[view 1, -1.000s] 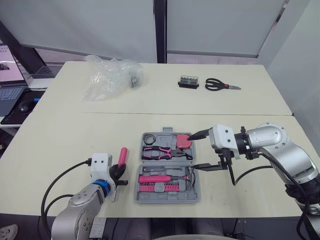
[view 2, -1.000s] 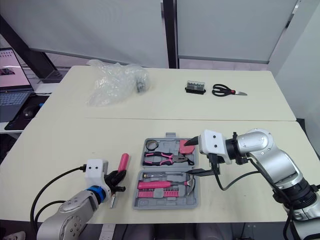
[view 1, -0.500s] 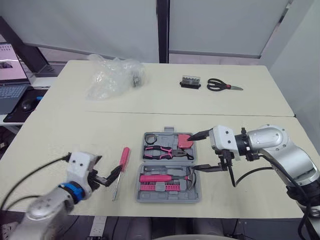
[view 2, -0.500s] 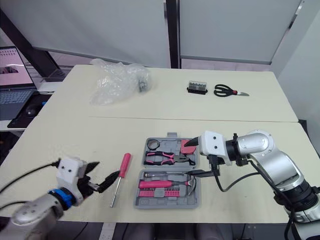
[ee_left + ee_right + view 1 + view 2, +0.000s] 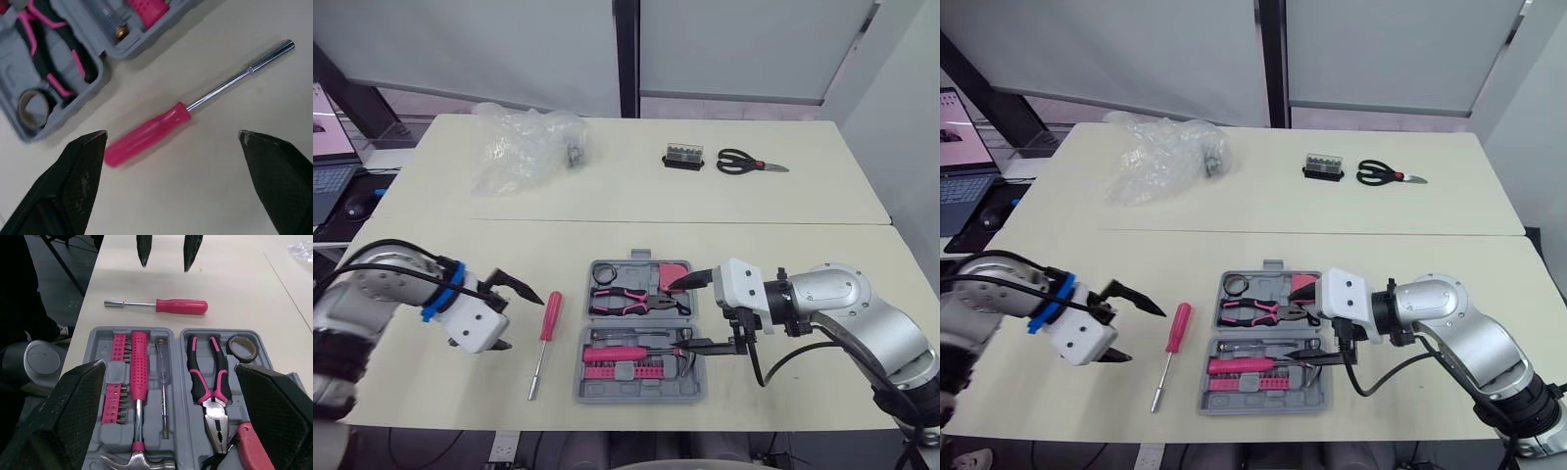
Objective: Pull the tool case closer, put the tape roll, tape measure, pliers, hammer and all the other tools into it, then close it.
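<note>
Item: pink screwdriver (image 5: pixel 547 323), on surface (image 5: pixel 431 245), just left of open tool case (image 5: pixel 697 384). My left end effector (image 5: pixel 524 323): fingers apart, empty, beside it. My right end effector (image 5: pixel 677 315): apart, over case. Risk: off-centre pinch may roll screwdriver away.

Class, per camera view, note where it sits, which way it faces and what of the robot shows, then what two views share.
Eye views: on the head, facing forward and down over the table; left gripper and right gripper show.
Left wrist view: along the open left gripper, at the screwdriver.
Right wrist view: along the open right gripper, into the tool case.
Shared: both wrist views show screwdriver and tool case.
</note>
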